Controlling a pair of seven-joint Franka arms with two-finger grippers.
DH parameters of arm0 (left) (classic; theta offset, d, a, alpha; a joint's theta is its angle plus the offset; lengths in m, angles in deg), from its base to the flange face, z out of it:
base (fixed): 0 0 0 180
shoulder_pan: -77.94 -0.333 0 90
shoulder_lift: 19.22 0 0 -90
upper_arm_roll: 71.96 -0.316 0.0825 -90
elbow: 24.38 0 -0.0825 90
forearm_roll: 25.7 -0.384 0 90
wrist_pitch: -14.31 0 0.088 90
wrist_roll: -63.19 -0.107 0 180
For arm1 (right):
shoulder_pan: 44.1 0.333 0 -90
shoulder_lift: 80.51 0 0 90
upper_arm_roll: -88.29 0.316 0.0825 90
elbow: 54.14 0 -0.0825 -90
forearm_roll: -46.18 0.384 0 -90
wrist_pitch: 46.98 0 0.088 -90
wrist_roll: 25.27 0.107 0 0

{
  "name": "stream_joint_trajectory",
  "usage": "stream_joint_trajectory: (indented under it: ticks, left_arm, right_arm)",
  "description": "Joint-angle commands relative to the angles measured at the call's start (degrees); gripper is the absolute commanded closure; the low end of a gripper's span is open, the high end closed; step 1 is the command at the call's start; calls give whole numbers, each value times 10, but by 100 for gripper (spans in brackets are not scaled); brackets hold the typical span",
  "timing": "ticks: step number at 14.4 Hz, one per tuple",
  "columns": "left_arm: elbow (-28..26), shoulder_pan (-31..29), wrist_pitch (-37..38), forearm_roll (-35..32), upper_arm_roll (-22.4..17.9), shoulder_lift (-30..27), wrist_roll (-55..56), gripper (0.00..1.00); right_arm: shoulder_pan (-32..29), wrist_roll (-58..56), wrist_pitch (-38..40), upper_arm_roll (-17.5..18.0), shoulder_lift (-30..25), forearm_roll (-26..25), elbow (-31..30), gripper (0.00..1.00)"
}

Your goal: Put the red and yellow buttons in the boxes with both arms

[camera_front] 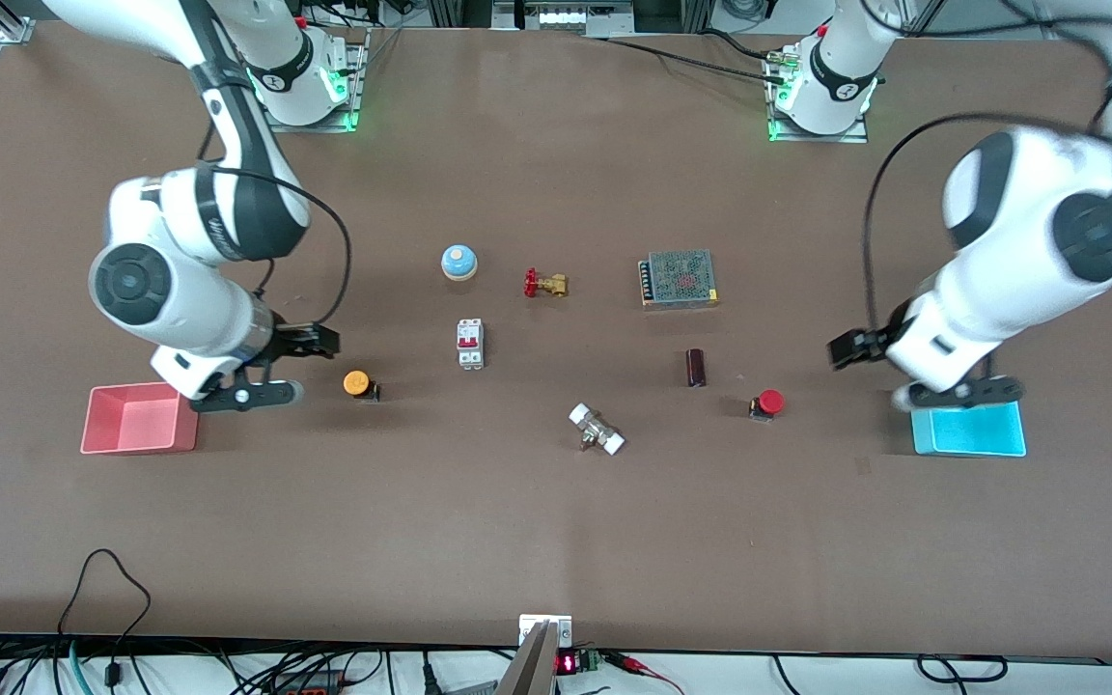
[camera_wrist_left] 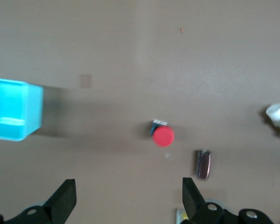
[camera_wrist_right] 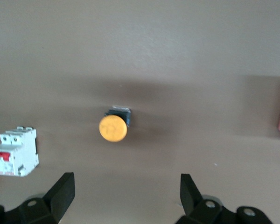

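Observation:
The yellow button (camera_front: 357, 383) stands on the table beside the pink-red box (camera_front: 136, 418), toward the right arm's end. My right gripper (camera_front: 262, 386) hangs open and empty between that box and the yellow button; the right wrist view shows the button (camera_wrist_right: 113, 127) ahead of the open gripper (camera_wrist_right: 127, 193). The red button (camera_front: 769, 403) stands toward the left arm's end, beside the cyan box (camera_front: 968, 430). My left gripper (camera_front: 957, 391) is open and empty off to the side of the cyan box, toward the red button. The left wrist view shows the red button (camera_wrist_left: 163, 136), the cyan box (camera_wrist_left: 14, 109) and the gripper (camera_wrist_left: 129, 196).
A blue-and-white bell (camera_front: 458, 262), a brass valve with a red handle (camera_front: 544, 284), a white circuit breaker (camera_front: 470, 343), a metal mesh power supply (camera_front: 679, 278), a dark cylinder (camera_front: 696, 368) and a white-ended fitting (camera_front: 597, 430) lie mid-table between the buttons.

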State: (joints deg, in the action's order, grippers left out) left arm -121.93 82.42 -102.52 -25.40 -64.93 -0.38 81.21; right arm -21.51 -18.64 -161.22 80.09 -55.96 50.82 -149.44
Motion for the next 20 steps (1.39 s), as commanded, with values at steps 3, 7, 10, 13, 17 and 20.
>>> stream_joint_trajectory:
  ticks: [3,7,10,13,17,20]
  left_arm:
    - [-75,40,-163,-23,-3,52,75,0]
    - [-89,41,-209,-64,-3,96,105,0]
    - [-87,41,-221,-65,-2,114,105,0]
    - [-80,42,-230,-64,-2,133,105,0]
    - [-74,42,-237,-64,-2,141,105,1]
    - [-58,43,-237,-64,-2,151,105,9]
  right_arm:
    - [16,21,-44,-3,48,11,11,0]
    - [17,18,-68,-3,77,38,11,0]
    - [18,19,-83,-3,94,38,11,0]
    - [18,19,-87,-3,110,38,13,0]
    - [18,20,-90,-3,134,40,17,0]
    - [18,20,-97,-3,147,39,21,0]
